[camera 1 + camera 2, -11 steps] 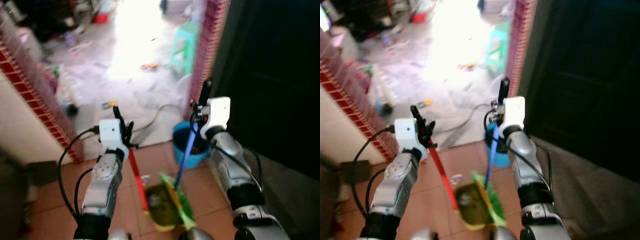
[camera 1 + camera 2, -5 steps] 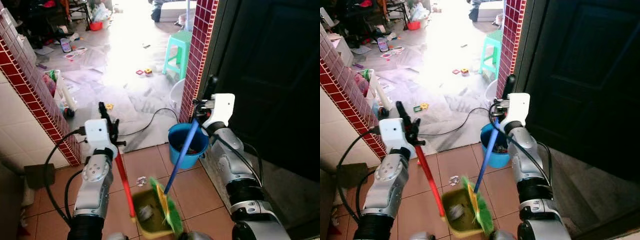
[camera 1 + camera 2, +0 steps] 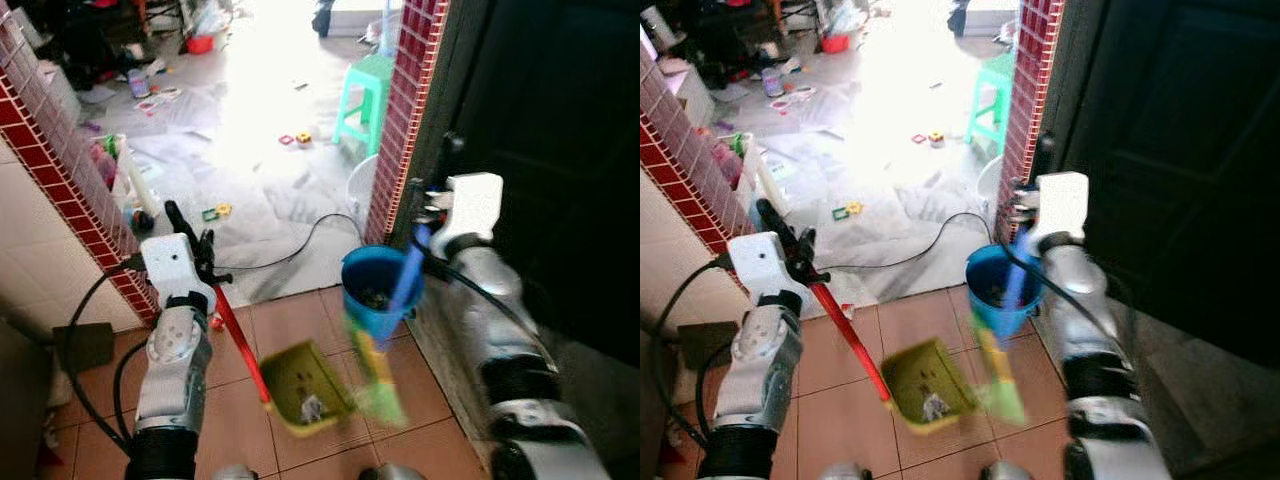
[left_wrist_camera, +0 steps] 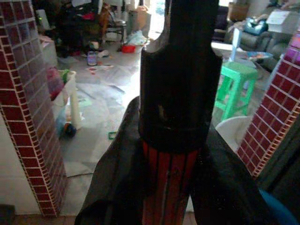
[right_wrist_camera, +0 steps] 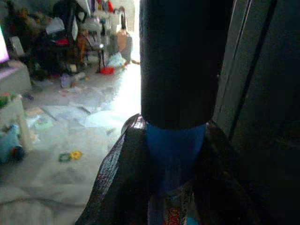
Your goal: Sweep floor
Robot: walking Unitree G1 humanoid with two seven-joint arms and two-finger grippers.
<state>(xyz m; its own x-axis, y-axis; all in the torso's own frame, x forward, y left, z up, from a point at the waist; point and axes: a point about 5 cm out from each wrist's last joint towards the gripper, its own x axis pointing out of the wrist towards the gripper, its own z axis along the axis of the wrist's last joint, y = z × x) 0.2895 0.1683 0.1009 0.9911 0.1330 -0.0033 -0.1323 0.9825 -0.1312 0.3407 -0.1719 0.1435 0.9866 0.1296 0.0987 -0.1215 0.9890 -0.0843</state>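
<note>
Head views: the left claw (image 3: 196, 256) is clenched on the red handle (image 3: 238, 340) of a yellow-green dustpan (image 3: 305, 387), which sits tilted above the terracotta tile floor (image 3: 230, 420) with debris inside. The right claw (image 3: 428, 215) is clenched on the blue handle (image 3: 405, 280) of a broom; its green head (image 3: 378, 385) is blurred, just beside the dustpan. A blue bucket (image 3: 372, 292) stands by the red brick pillar (image 3: 400, 110). A green stool (image 3: 365, 95) stands on the littered grey floor beyond.

Left wrist view: black fingers (image 4: 119, 187) grip the red handle below its black cap (image 4: 178, 75).

Right wrist view: fingers (image 5: 117, 183) clamp the blue handle below a black cap (image 5: 180, 61).
</note>
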